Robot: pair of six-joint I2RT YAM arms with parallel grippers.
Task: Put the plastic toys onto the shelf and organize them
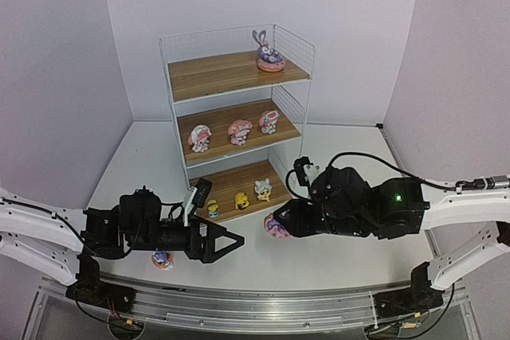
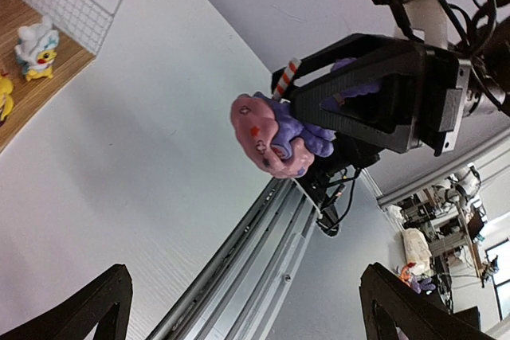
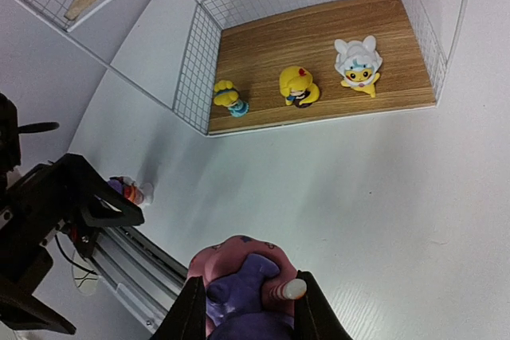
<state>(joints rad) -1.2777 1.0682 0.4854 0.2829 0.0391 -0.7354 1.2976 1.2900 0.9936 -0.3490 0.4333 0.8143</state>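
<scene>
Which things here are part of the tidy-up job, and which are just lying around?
For the job: shelf; top bunny; three pink-hatted figures; three small yellow-and-white toys; held bunny in the right claw; one loose toy.
Just there: metal rail; black cables.

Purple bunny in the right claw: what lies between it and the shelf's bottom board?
Nothing: the right wrist view shows only bare white table between the purple bunny and the bottom board.
</scene>
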